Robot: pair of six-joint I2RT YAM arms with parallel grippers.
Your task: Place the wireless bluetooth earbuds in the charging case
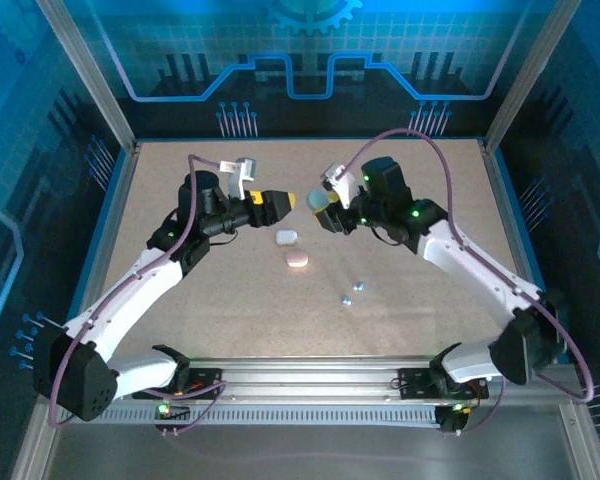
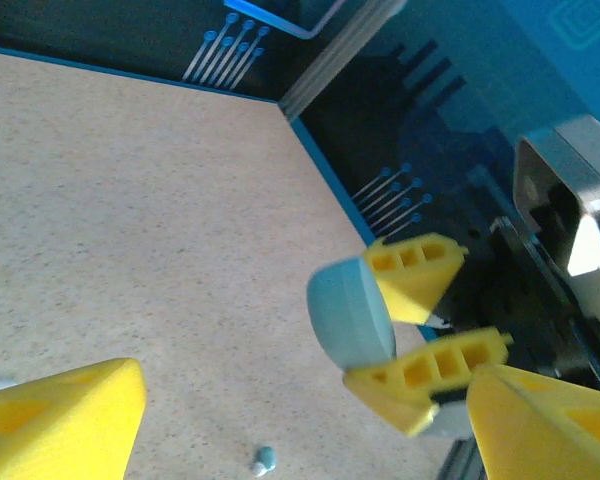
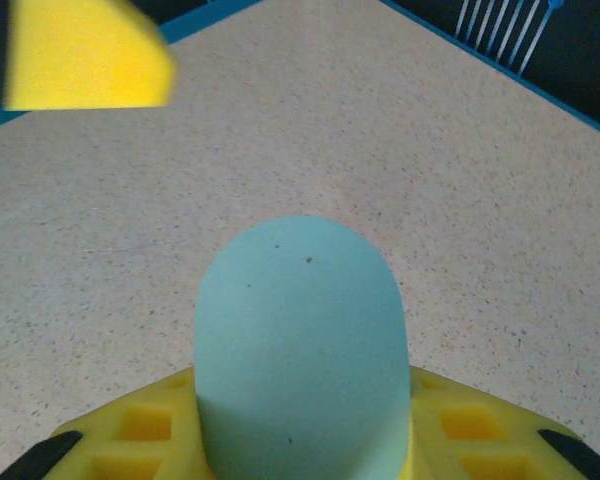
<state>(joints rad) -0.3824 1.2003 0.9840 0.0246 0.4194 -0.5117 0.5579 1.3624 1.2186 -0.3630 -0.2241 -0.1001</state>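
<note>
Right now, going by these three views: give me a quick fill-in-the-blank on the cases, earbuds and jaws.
1. The right gripper has its jaws shut on a case coloured ____.
2. The left gripper holds nothing; its jaws stand ____.
3. The white case and the pink case both rest on the ____.
4. Two tiny teal earbuds lie loose, nearer the ____ arm's base.
Missing words: teal; open; table; right.

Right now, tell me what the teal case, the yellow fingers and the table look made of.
Teal case: smooth matte plastic, probably; even colour, no glare. Yellow fingers: likely moulded or printed plastic; hollow cells show. Table: speckled beige, matte; laminate or composite, can't tell.
</note>
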